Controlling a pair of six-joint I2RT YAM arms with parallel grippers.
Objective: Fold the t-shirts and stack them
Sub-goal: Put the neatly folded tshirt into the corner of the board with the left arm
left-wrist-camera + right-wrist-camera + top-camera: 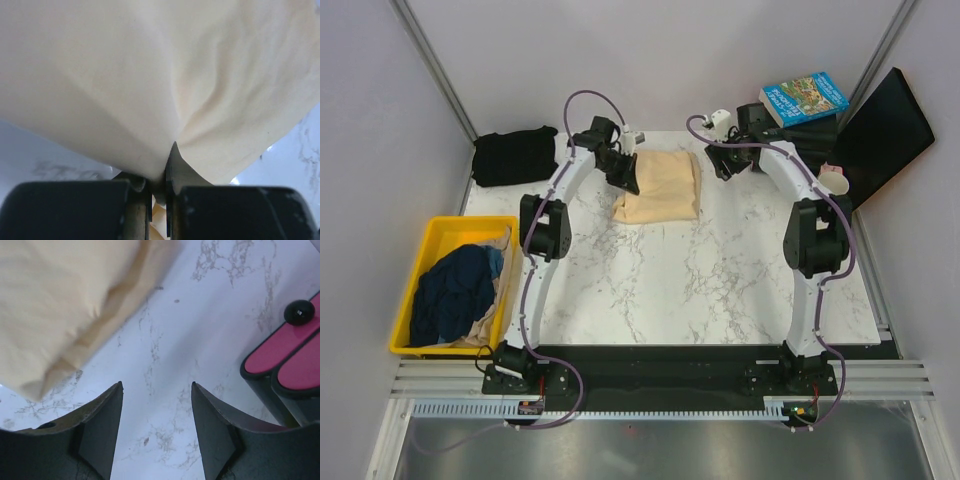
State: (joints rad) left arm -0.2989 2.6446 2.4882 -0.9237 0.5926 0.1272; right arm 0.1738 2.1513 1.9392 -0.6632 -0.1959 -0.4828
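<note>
Cream-yellow cloth fills your left wrist view. The left end effector [159, 172] is clenched on a pinch of the cream-yellow t-shirt [660, 186], and the fabric fans out from between its closed jaws. That grip looks meant for dragging the shirt left toward the black one, since the shirt lies folded at the far middle of the marble surface [700, 280].

Your right end effector [157, 390] stands released over bare marble just beside the shirt's right edge, touching nothing. It is probably waiting to take that side.

Only the overhead view shows you the other shirts: the black t-shirt [515, 156] folded flat at the far left corner, and the navy t-shirt [455, 290] heaped in the yellow bin [470, 225]. Only the right wrist view shows a pink-topped object [285, 350] near its fingers, so mind it.
</note>
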